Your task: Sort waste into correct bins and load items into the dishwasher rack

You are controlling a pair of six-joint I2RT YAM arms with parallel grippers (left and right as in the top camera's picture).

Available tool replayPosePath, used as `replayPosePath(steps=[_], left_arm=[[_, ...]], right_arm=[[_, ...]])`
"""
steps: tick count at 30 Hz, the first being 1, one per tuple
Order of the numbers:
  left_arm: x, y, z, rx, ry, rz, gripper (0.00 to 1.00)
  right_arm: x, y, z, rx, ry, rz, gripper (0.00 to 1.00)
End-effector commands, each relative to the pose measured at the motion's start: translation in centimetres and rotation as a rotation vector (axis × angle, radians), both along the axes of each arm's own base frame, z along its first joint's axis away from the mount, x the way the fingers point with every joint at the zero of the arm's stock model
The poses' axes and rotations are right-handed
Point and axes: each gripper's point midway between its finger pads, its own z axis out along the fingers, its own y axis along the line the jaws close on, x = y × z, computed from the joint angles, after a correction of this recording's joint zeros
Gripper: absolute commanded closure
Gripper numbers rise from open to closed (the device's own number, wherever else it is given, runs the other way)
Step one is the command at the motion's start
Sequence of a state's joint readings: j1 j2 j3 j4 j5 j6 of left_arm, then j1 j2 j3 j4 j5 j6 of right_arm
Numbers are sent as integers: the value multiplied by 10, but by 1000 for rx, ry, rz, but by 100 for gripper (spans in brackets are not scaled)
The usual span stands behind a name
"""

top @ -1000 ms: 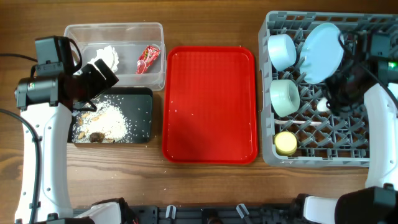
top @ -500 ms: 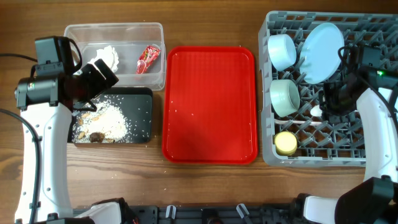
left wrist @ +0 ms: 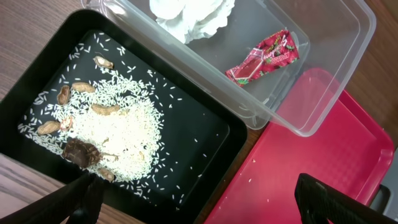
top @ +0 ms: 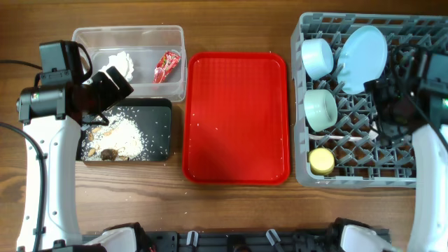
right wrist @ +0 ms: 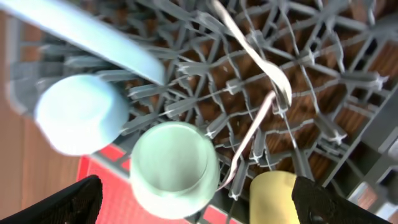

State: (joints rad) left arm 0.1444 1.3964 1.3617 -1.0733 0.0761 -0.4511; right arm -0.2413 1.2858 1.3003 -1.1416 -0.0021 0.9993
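The grey dishwasher rack (top: pixel 409 165) holds a light blue plate (top: pixel 362 57), two pale bowls (top: pixel 317 57) (top: pixel 321 109) and a yellow cup (top: pixel 322 161). My right gripper (top: pixel 392 115) hangs open over the rack, holding nothing. Its wrist view shows the white fork and spoon (right wrist: pixel 262 62) (right wrist: pixel 252 140) lying on the grid beside the mint bowl (right wrist: pixel 174 168). My left gripper (left wrist: pixel 202 199) is open and empty above the black tray (left wrist: pixel 205 112) of food scraps (left wrist: pixel 118 134). The clear tub (left wrist: pixel 323 68) holds the tissue (left wrist: pixel 193 15) and red wrapper (left wrist: pixel 264 57).
A flat red serving tray (top: pixel 236 119) lies between the bins and the rack, with a few rice grains on it. Bare wooden table shows along the front and back edges.
My right gripper has opened wide and risen slightly over the rack, leaving the white utensil on the grid. The left arm has not moved.
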Motion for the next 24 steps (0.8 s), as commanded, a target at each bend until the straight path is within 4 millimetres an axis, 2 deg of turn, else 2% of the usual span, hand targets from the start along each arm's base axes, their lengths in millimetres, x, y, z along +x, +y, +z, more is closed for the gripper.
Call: replayPosePath(steps=[1,6,10,12,17,20,24], left_arm=[[1,2,6,5,-19,4,0],[2,2,6,5,-20,4,0],[2,2,6,5,-20,4,0],[2,2,6,5,-20,4,0],[2,2,6,5,-20,4,0],[2,2,6,5,-20,4,0],[2,2,6,5,-20,4,0]], right_arm=[[-6,3,43,-154,-127,217,0],[-24,39,90,-286,-329,596,0],[-50,77,114,-330,-472,870,0],[-61,87,119,-308,-508,890,0],[-74,90,129,-308,-550,841,0],[-78,91,123,-284,-520,842,0],[-81,81,116,-320,-465,816,0]])
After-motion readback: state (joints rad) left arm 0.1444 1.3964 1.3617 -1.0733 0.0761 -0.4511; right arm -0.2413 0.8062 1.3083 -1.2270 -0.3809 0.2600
